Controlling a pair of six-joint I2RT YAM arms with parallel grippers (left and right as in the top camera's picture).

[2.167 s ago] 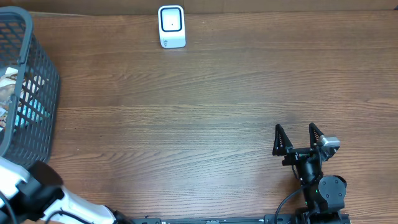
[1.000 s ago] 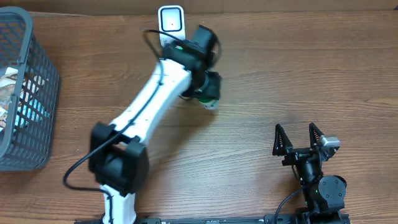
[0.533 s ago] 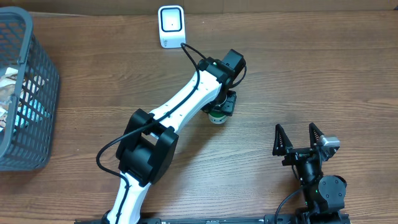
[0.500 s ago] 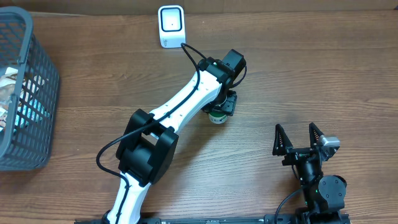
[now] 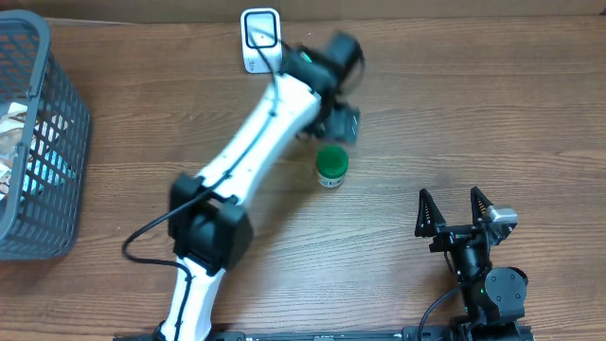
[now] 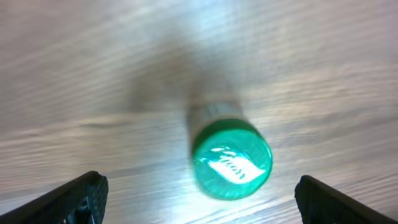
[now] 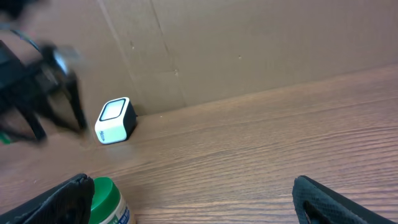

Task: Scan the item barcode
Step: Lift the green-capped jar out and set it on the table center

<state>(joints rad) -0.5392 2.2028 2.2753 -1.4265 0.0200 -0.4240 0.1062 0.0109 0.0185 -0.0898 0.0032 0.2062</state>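
The item, a small white bottle with a green cap (image 5: 332,167), stands upright on the wooden table, free of both grippers. My left gripper (image 5: 340,125) hovers just behind and above it, open and empty. In the left wrist view the green cap (image 6: 231,158) lies below the wide-spread left gripper (image 6: 202,208), blurred by motion. The white barcode scanner (image 5: 260,38) stands at the table's back edge. My right gripper (image 5: 457,212) rests open near the front right; its view shows the bottle (image 7: 106,202) by the left finger and the scanner (image 7: 115,120) further back.
A dark grey mesh basket (image 5: 57,114) holding several packaged items stands at the left edge. A cardboard wall (image 7: 249,43) runs behind the table. The white left arm (image 5: 256,133) stretches diagonally across the table's middle.
The left gripper has opened and let go of the bottle, then lifted back toward the scanner. The bottle now stands alone on the table. The right arm has not moved.
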